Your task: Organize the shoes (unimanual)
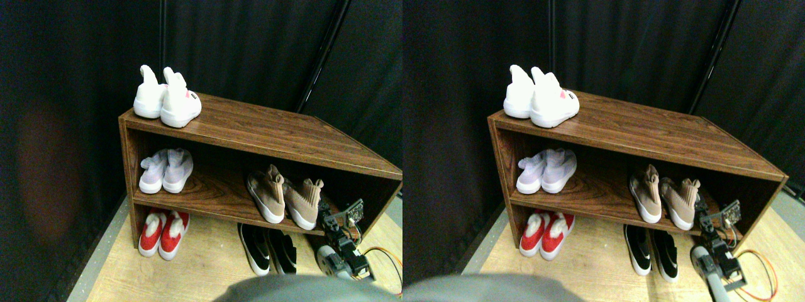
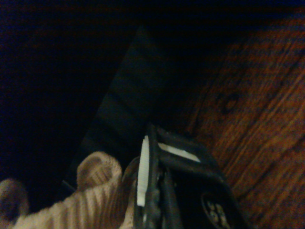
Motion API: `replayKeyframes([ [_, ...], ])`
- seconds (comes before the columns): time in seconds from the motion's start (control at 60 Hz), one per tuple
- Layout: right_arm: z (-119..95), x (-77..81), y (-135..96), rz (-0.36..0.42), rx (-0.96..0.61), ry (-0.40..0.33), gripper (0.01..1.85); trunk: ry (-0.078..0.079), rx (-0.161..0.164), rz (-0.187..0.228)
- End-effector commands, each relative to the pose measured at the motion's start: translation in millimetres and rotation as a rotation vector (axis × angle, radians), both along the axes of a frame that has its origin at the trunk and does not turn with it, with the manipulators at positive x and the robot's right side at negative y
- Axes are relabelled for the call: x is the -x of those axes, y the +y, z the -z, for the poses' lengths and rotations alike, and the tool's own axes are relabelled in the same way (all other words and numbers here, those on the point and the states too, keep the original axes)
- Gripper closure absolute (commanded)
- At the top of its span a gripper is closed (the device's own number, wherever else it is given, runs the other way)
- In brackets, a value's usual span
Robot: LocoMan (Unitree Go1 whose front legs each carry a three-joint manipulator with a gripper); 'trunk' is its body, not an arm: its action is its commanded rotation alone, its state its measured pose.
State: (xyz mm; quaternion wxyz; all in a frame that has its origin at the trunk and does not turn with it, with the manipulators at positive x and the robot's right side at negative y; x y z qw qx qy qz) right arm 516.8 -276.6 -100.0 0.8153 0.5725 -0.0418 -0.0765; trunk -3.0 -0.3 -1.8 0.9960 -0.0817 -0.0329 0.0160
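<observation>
Jaws just beside tan shoe [image 1: 304, 201], mid-shelf

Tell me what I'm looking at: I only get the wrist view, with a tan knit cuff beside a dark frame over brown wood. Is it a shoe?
Observer: Yes, one of a pair of tan knit high sock-shoes with white soles, on the middle shelf of a dark wooden shoe rack.
Operator: Where is the gripper?
Observer: The right gripper is at that shelf's front edge, close to the right-hand tan shoe.
Operator: Other shoes?
Observer: A white pair on top, a pale pair on the same shelf, a red-and-white pair and a black pair on the floor.
</observation>
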Motion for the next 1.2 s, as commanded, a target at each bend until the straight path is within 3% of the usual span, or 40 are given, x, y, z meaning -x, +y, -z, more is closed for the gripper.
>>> replayKeyframes([
  [0.017, -2.9, 0.9, 7.8, -0.042, 0.001, -0.023, 1.8, 0.017, 0.005, -0.016],
  [0.45, -0.7, 13.0, 24.9, 0.002, -0.064, -0.013, 1.8, 0.009, 0.011, -0.016],
  [0.833, 0.9, 5.8, 27.0, -0.001, -0.095, -0.013, 1.8, 0.017, 0.01, -0.011],
  [1.067, 0.5, 0.9, 14.6, -0.007, -0.014, -0.03, 1.8, 0.02, 0.007, -0.004],
  [1.2, -6.4, 4.9, 2.6, 0.006, 0.002, -0.033, 1.8, 0.014, -0.016, 0.026],
])
